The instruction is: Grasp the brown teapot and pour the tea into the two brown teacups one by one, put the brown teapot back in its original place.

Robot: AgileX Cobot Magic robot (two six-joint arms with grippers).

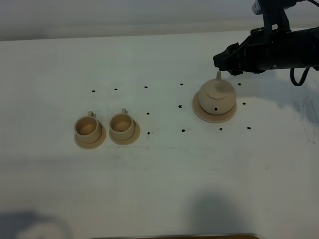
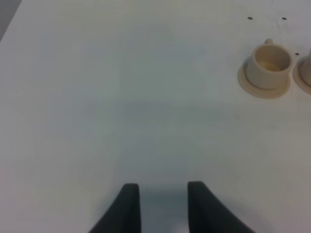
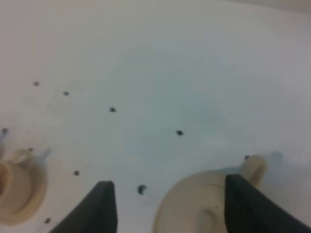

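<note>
The brown teapot [image 1: 216, 98] sits on its wide saucer, the original place [image 1: 203, 114], right of centre. My right gripper [image 1: 223, 59] hovers open just behind and above it, touching nothing. In the right wrist view the teapot [image 3: 194, 208] lies low between the spread fingers [image 3: 103, 208], its stubby tip [image 3: 253, 167] by the other finger. The two brown teacups [image 1: 88, 127] [image 1: 122, 123] stand on small saucers at the left. My left gripper [image 2: 162, 187] is outside the overhead view; its fingers stand a little apart over bare table, with one teacup [image 2: 268, 65] far ahead.
Small black dots [image 1: 149, 113] mark the white table between the cups and the teapot. The right arm's black body [image 1: 279, 50] reaches in from the right edge. A dark shadow [image 1: 219, 214] lies near the front edge.
</note>
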